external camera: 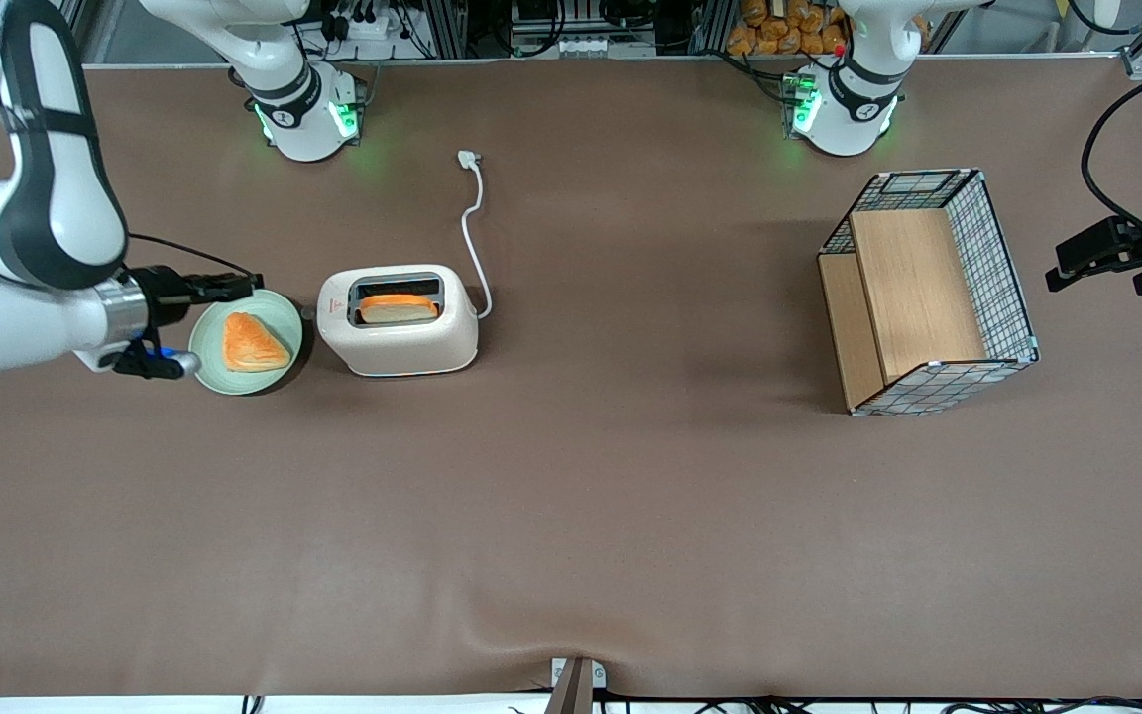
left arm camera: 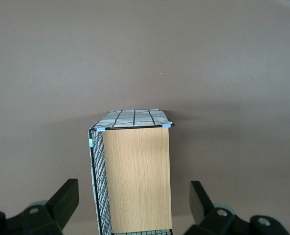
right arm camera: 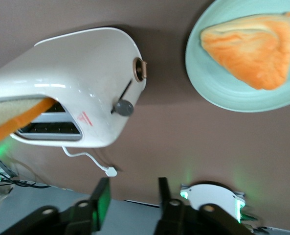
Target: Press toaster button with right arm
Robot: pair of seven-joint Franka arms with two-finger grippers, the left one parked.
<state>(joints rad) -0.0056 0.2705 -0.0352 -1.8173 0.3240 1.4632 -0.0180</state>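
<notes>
A brown table (external camera: 571,516) seen from the front camera. Toward the working arm's end stands a cream-white toaster (external camera: 399,320) with a slice of bread (external camera: 398,307) sitting up in its dark top slot. Its white cord (external camera: 473,233) trails away from the camera to an unplugged plug lying on the cloth. In the right wrist view the toaster button (right arm camera: 123,107), a small grey nub, sticks out of the toaster's narrow end face, beside a round copper-rimmed dial (right arm camera: 139,69) on that same face.

Just beside that end face sits a green plate (external camera: 209,342) holding a triangular orange pastry (external camera: 253,343). The plate lies between the right arm (external camera: 31,248) and the toaster. The arm's black gripper (external camera: 216,291) hangs over the plate's rim, pointing at the toaster and not touching it. In the wrist view its two fingers (right arm camera: 100,203) stand apart with an empty gap between them, and the button is well clear of them.

Toward the parked arm's end stands a wire-mesh basket (external camera: 1002,268) tipped on its side, with wooden boards (external camera: 913,293) inside.
</notes>
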